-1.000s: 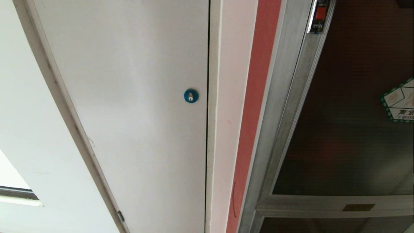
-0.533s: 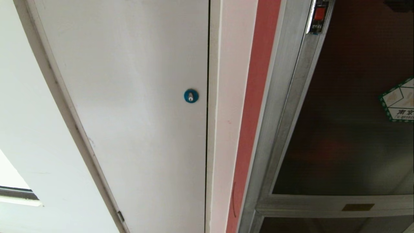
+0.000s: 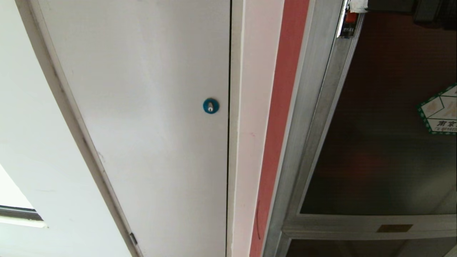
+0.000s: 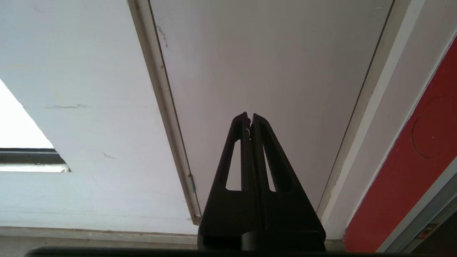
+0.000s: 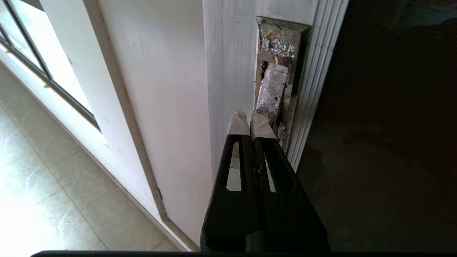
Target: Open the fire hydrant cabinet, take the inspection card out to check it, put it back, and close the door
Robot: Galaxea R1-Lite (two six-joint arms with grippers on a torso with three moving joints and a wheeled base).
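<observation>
Right gripper [image 5: 251, 119], taped fingers clenched together on nothing, tips at the recessed latch [image 5: 276, 85] on the door [image 3: 385, 117] frame; left gripper [image 4: 249, 119] likewise clenched, facing the white door [image 4: 267, 64].

The hexagonal sticker [image 3: 438, 110] on the door [image 3: 385, 135] shows "南京"; other print unreadable.

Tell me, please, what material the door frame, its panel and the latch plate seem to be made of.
The door frame looks like brushed aluminium: silver, matte, with fine lengthwise ridges. Its panel seems to be dark tinted glass with a faint dotted texture. The latch plate appears to be worn metal, tarnished and scuffed.
</observation>
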